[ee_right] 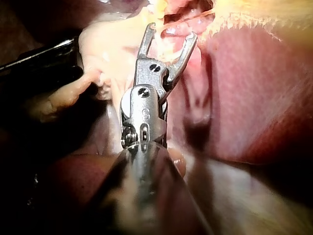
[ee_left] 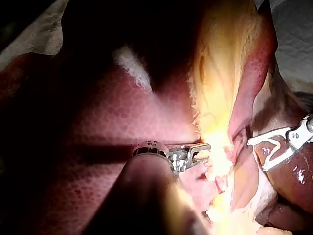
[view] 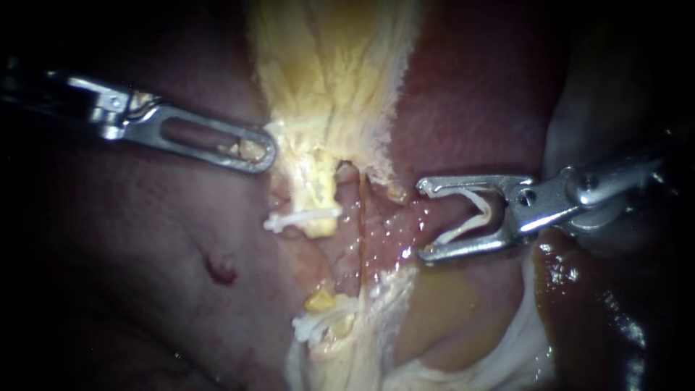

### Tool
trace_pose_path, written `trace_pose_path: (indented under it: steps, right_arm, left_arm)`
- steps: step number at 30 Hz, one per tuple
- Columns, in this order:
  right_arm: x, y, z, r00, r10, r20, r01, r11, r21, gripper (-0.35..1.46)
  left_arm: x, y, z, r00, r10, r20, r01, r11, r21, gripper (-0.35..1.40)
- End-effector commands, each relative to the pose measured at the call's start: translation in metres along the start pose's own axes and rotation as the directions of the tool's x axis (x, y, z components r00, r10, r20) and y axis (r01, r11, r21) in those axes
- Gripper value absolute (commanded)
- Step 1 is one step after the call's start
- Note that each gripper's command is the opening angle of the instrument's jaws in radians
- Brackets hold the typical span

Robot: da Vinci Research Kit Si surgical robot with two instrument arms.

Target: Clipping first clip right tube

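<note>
The right instrument (view: 421, 221) is seen nearest, its shaft entering from the right of the endoscope view, and in the right wrist view its end effector (ee_right: 172, 30) is presented just past the hinge pins with the jaws spread wide. A white V-shaped clip (view: 486, 210) is carried between those jaws, one leg lying against each, so the end effector is grasping the clip and nothing else. Wet pink tissue is seen in the gap between the jaw tips. Just beyond the tips, and apart from them, the right tube (view: 361, 224) is found as a thin reddish-brown strand running down the dissected bed; it is not enclosed by the jaws. Beside it, a thicker yellow stump (view: 318, 199) is crossed by a closed white clip (view: 300, 217). Farther across, the left instrument (view: 264, 153) is brought in from the left with its slotted jaws clenched, and a scrap of pale yellow tissue (view: 326, 87) is seen through the slot at the tip, so that tissue is taken to be gripped. In the left wrist view the same end effector (ee_left: 204, 152) is met by the brightly lit yellow tissue, and the right instrument (ee_left: 257, 155) is seen ahead of it. Behind everything, the dark red liver (view: 145, 239) is spread, marked by one small darker spot (view: 221, 269).
</note>
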Motion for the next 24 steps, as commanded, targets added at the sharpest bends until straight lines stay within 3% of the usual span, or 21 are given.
trace_pose_path:
  steps: [1,10,24]
  right_arm:
    - [0.0,0.0,0.0001,1.0,0.001,0.0,-0.001,1.0,0.0,0.5]
    - [-0.0006,-0.0004,0.0013,1.0,-0.005,-0.001,0.005,1.0,0.018,0.5]
    - [-0.005,-0.0007,0.0071,0.999,0.047,0.006,-0.048,0.998,0.051,0.5]
  left_arm:
    - [0.0,0.0,-0.0001,1.0,0.0,0.001,0.0,1.0,0.0,-0.35]
    - [0.0,0.0001,-0.0001,1.0,0.0,0.001,0.0,1.0,0.0,-0.35]
    - [0.0002,0.0001,0.0,1.0,0.001,0.002,-0.001,1.0,-0.001,-0.35]
